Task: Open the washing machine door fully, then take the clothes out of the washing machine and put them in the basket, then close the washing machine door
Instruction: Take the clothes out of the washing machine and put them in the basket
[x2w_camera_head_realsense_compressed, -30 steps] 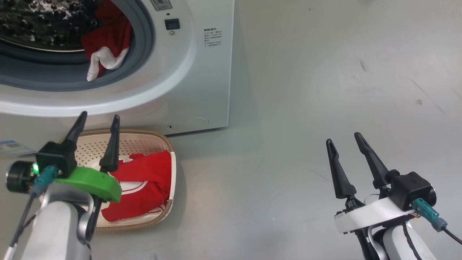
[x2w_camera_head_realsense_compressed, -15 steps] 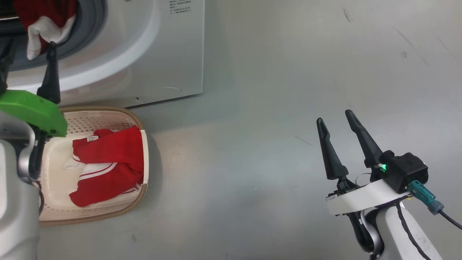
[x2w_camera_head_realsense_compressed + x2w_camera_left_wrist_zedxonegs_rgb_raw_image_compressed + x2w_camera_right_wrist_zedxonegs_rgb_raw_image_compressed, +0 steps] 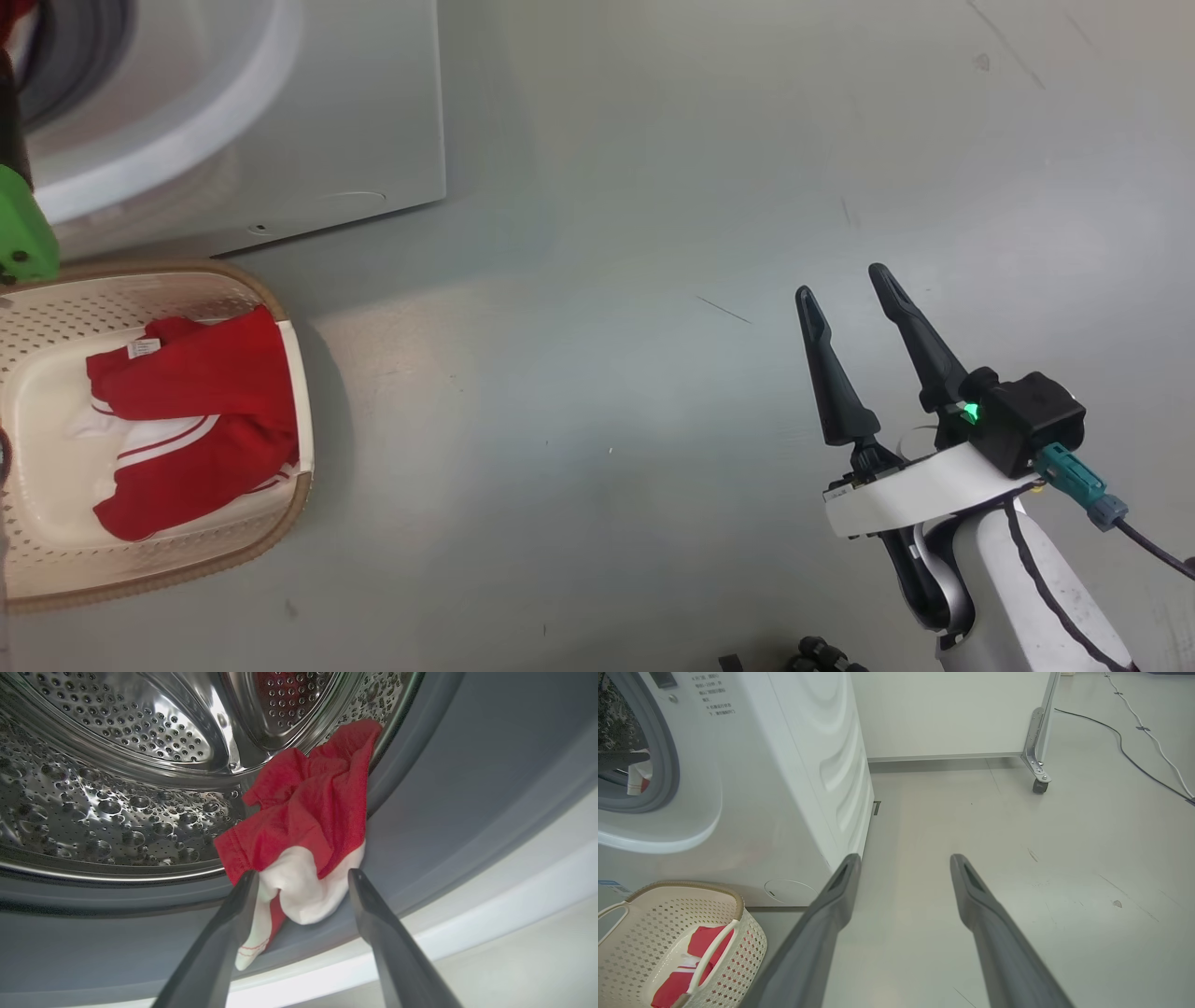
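The washing machine (image 3: 794, 765) stands open at the left; the washing machine door is out of view. A red garment with a white end (image 3: 308, 802) hangs from the steel drum (image 3: 117, 788) over the grey rubber ring (image 3: 444, 788). My left gripper (image 3: 303, 873) is open, its tips on either side of the white end, not closed on it. More red clothes (image 3: 205, 392) lie in the cream basket (image 3: 289, 504) on the floor in front of the machine. My right gripper (image 3: 840, 282) hangs open and empty over bare floor, well to the right.
A white panel on a metal leg with a caster (image 3: 1038, 784) stands behind the machine's right side. Cables (image 3: 1134, 751) run across the floor at the far right. Grey floor (image 3: 579, 392) lies between the basket and my right arm.
The head camera has swung right, shifting the whole picture left. My left gripper moved down from above the basket to the drum opening. The right gripper stays open in much the same pose.
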